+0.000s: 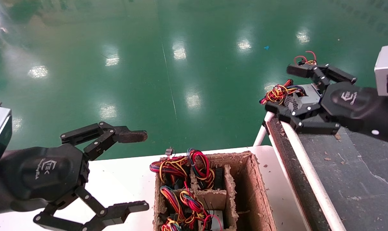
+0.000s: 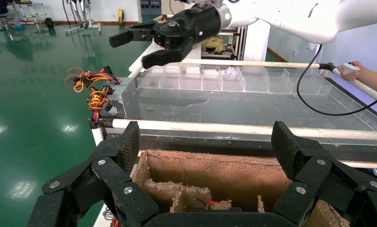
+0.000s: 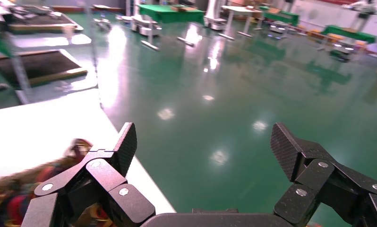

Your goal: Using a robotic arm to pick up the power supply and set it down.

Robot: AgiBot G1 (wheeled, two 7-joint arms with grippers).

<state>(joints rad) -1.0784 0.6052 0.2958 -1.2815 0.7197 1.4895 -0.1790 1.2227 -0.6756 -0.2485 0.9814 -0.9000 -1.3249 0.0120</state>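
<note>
The power supply (image 1: 309, 91) is a grey metal box with a grille on its end and a loose bundle of red, yellow, orange and black wires (image 1: 279, 91). It lies at the far end of the dark conveyor belt (image 1: 357, 173). My right gripper (image 1: 277, 88) hovers over it, open and empty. The left wrist view shows that gripper (image 2: 128, 50) clear above the power supply (image 2: 125, 97). In its own view the right gripper (image 3: 203, 142) frames mostly green floor. My left gripper (image 1: 145, 170) hangs open near the cardboard box.
A cardboard box (image 1: 245, 179) with dividers holds several wire-bundled units (image 1: 181, 179) on the white table (image 1: 126, 179). White rails (image 1: 309, 173) edge the conveyor. Clear plastic bins (image 2: 215, 78) line its far side. A person's hand (image 2: 366, 75) shows beyond them.
</note>
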